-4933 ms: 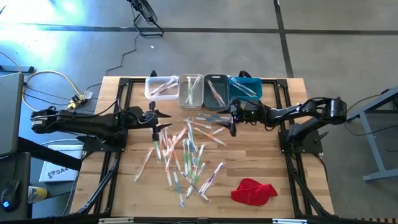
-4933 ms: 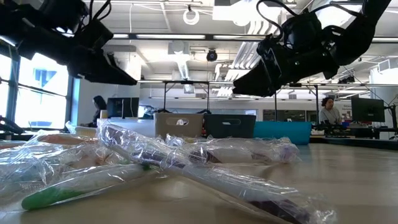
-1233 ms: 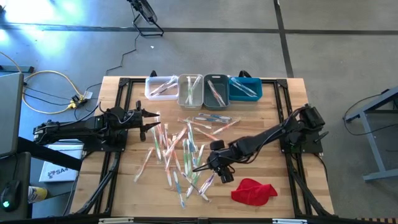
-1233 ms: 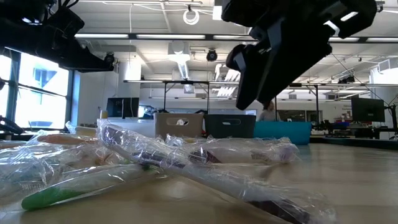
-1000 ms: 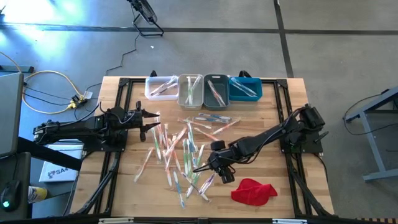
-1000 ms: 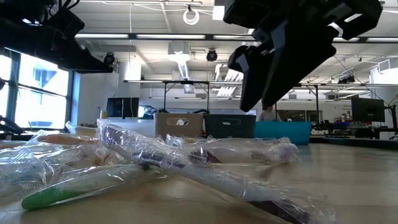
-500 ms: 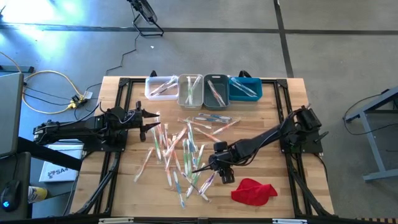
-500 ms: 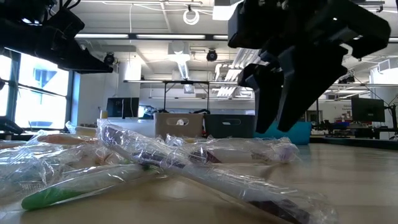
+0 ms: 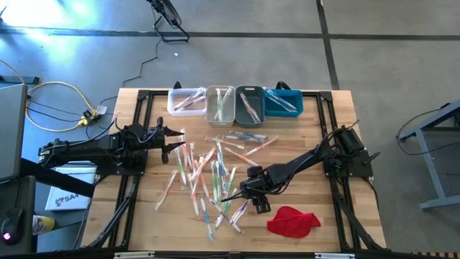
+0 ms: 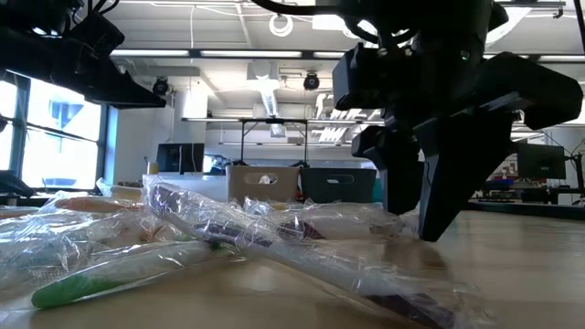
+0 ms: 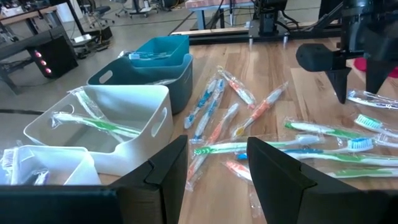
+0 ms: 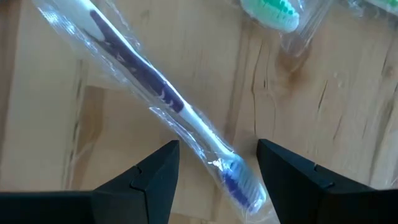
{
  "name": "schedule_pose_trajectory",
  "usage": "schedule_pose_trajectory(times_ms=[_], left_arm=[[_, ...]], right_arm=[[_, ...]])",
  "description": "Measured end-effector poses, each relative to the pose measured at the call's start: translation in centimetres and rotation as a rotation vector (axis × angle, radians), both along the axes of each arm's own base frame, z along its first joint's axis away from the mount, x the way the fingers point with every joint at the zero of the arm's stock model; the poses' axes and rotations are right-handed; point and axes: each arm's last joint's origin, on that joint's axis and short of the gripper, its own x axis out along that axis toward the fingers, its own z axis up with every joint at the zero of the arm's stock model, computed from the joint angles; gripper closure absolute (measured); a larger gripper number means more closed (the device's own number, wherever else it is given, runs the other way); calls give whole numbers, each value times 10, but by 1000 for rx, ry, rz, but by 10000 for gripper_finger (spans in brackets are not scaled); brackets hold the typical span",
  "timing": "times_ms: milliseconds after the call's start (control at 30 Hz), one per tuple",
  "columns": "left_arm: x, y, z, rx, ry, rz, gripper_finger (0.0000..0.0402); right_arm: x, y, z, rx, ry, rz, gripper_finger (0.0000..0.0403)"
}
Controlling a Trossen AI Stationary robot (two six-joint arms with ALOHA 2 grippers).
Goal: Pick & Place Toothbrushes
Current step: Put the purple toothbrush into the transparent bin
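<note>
Fingers (image 12: 149, 177) of the right gripper (image 12: 217, 171) stand apart, straddling a purple wrapped toothbrush (image 12: 168, 99); left fingers (image 11: 171, 165) apart too.

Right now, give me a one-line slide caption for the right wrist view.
Right gripper, fingers open, poised directly over a wrapped purple-handled toothbrush lying on the wooden table, a green-headed brush beside it.

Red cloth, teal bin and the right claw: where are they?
red cloth (image 9: 292, 220), high view, middle of the cloth.
teal bin (image 9: 283, 113), high view, its front wall.
right claw (image 12: 216, 152), right wrist view, midway between fingertips, over a wrapped purple toothbrush (image 12: 140, 71).
</note>
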Motion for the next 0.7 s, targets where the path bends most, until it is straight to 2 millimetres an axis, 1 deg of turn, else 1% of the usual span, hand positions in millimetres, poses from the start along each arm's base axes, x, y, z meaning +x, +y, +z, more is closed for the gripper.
schedule_pose_trajectory(times_ms=[167,267,367,700], left_arm=[[0,0,0,0,2,0,241],[0,0,0,0,2,0,241],[0,0,0,0,2,0,241],[0,0,0,-1,1,0,241]], right_arm=[[0,0,0,0,2,1,192],[0,1,-1,5,5,3,201],[0,0,-1,9,9,4,223],[-2,-1,-2,-23,26,-4,314]])
